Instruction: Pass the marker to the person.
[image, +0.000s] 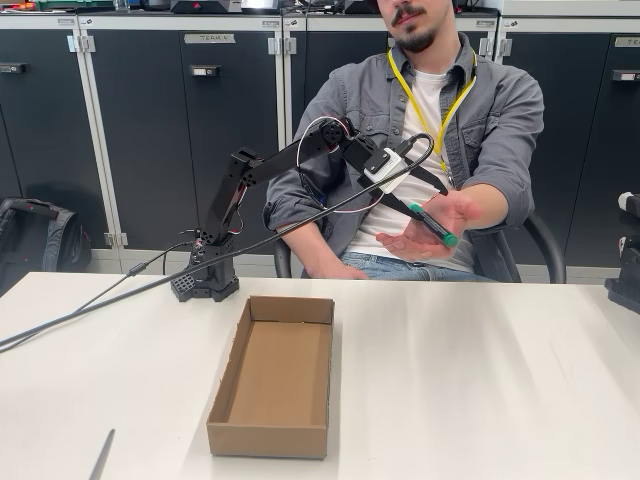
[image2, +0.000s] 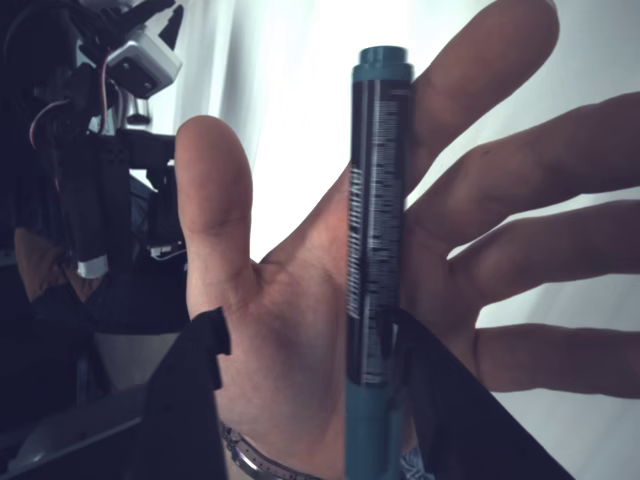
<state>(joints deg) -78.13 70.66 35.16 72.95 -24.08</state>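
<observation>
Fixed view is showing the seated person in the grey shirt (image: 450, 110) offering an open, upturned hand (image: 440, 225); the black two-finger gripper (image: 410, 212) is releasing the thick green-capped marker (image: 432, 224) just above that palm. Handover is under way; releasing appears in progress.

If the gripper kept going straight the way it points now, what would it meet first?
Most likely the person's open hand: the gripper is releasing the marker right over the palm, though exact depth is unclear.

Fixed view frontal across table (image: 480, 380), wrist view close on hand (image2: 330, 330)
</observation>
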